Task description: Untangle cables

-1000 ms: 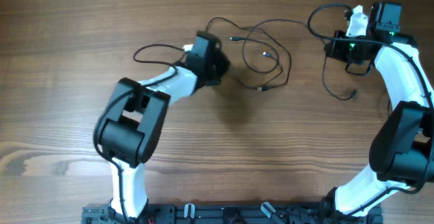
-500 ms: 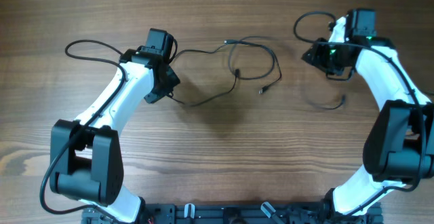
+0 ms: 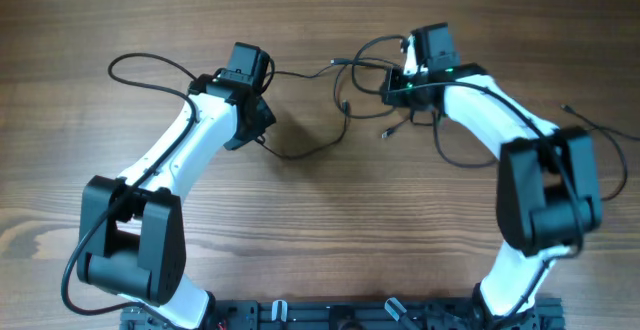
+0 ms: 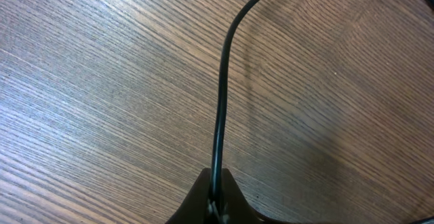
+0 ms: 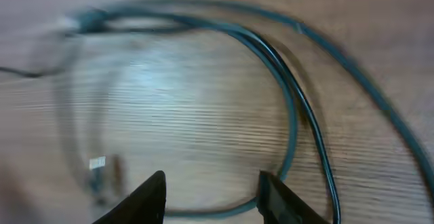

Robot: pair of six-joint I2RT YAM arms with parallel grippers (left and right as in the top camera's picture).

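Cables (image 3: 300,156) across far half of table (image 3: 330,240)

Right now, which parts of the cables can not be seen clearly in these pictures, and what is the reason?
- Overhead: the left arm covers its jaws, so their pinch point is hidden.
- Left wrist: the bottom edge cuts off the shut jaws holding the cable.
- Right wrist: motion blur; the small plug and where the cables cross are unclear.
- Overhead: the right arm hides the cables under it.
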